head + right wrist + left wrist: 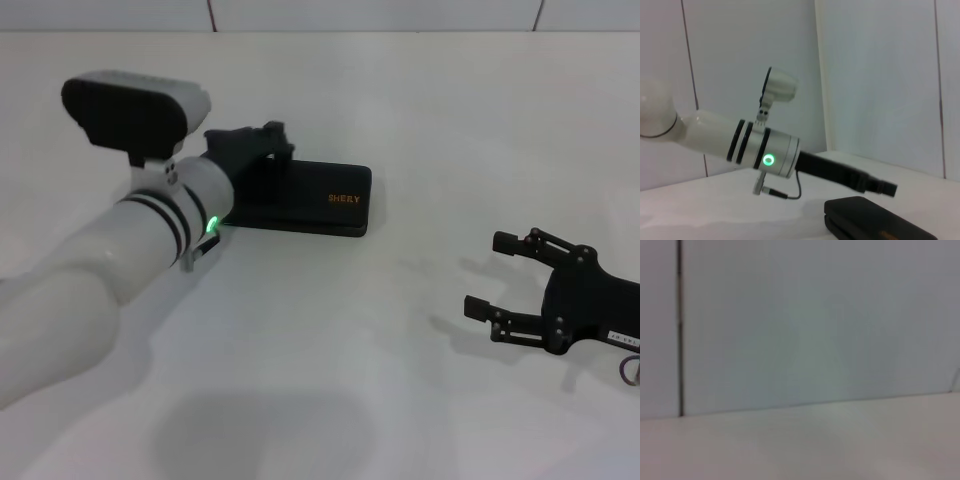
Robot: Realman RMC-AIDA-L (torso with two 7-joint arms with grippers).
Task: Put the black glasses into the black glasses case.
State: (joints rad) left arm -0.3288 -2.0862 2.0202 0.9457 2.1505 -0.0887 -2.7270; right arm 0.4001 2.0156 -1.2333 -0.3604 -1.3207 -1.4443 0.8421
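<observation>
Jaws of the right gripper (482, 272) spread apart, empty, well right of the closed black glasses case (310, 200). Left gripper (272, 140) over case's left end, jaws' state can't tell. Glasses not visible, prob. inside; pressing could shove the case.

The white tabletop (330, 340) is bare across its near half and through the middle, so a gripper could pass freely there. Toward the far edge, left of centre, the closed rectangular black hard-shell glasses case (310, 198) with orange lettering lies flat and blocks that patch. The white left arm with its black left gripper (262, 140) reaches in from the near-left corner and hangs over the case's left end, closing off access from that side. The case's right end and the lid there stand open to approach. The black right gripper (490, 272), fingers spread, sits low by the right edge, well apart from the case.
</observation>
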